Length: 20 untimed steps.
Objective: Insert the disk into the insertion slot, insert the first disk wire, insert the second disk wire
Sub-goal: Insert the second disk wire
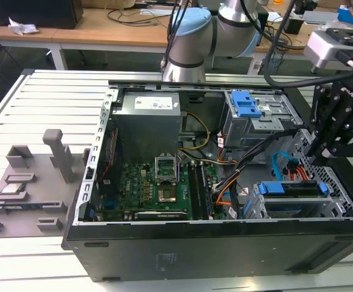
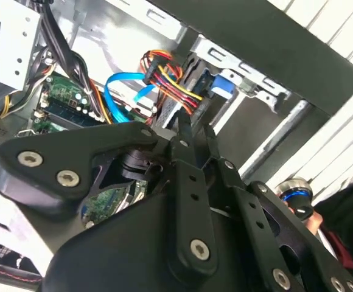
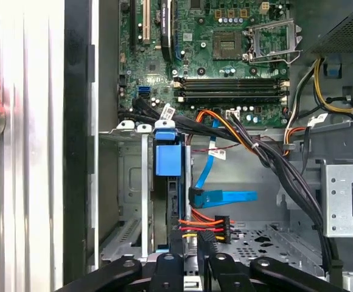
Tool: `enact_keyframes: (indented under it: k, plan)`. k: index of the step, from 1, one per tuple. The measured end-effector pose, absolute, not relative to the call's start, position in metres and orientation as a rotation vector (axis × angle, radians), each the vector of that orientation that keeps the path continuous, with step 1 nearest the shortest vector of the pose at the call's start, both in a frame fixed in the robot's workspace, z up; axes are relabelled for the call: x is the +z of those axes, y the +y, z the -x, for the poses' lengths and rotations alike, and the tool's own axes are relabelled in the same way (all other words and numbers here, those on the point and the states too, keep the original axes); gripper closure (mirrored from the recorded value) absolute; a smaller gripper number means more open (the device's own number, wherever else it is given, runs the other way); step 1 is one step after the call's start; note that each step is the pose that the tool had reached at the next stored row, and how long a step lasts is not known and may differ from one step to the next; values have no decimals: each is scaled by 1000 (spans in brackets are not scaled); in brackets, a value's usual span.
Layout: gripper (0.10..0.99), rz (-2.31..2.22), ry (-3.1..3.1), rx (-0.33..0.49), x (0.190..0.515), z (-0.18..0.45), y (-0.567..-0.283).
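My gripper [image 2: 193, 129]: narrow, nearly closed, just beside red-yellow wire plug [image 3: 216, 224]. Disk [image 3: 166, 159] seated in slot [image 3: 131, 182], exterior view's right, near side.

Slotted metal table [image 1: 42, 106], open computer case [image 1: 225, 249], grey fixture blocks [image 1: 56, 152]

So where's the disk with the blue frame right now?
The disk sits in the insertion slot on the exterior view's right, in the open case's near corner, close to the blue cable.
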State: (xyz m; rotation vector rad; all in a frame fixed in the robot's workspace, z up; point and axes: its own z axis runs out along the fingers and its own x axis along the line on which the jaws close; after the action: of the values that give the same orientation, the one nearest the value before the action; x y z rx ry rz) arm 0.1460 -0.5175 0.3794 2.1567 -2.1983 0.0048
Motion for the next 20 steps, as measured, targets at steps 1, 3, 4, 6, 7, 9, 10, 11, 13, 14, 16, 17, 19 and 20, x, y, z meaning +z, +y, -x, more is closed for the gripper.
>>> enact_keyframes:
  k: [1, 3, 4, 6, 7, 9, 10, 11, 13, 14, 16, 17, 19, 20]
  plan:
    - [847, -2157, -2198, 5, 377, -142, -516]
    - [847, -2157, -2198, 5, 375, -130, -515]
    - [847, -2155, -2197, 8, 374, -125, -515]
    - [847, -2152, -2193, 16, 374, -117, -515]
    - [847, -2151, -2192, 18, 373, -116, -515]
    - [847, -2150, -2192, 20, 371, -113, -515]
    - [847, -2150, -2192, 20, 371, -113, -515]
    - [847, -2150, -2192, 20, 371, -113, -515]
    - [847, -2150, -2192, 20, 370, -113, -515]
    - [859, -2150, -2192, 20, 370, -113, -515]
    - [976, -2150, -2192, 20, 370, -113, -515]
    - [976, -2150, -2192, 20, 370, -113, -515]
    - [984, -2150, -2192, 20, 370, -113, -515]
    - [984, -2150, -2192, 20, 370, -113, -515]
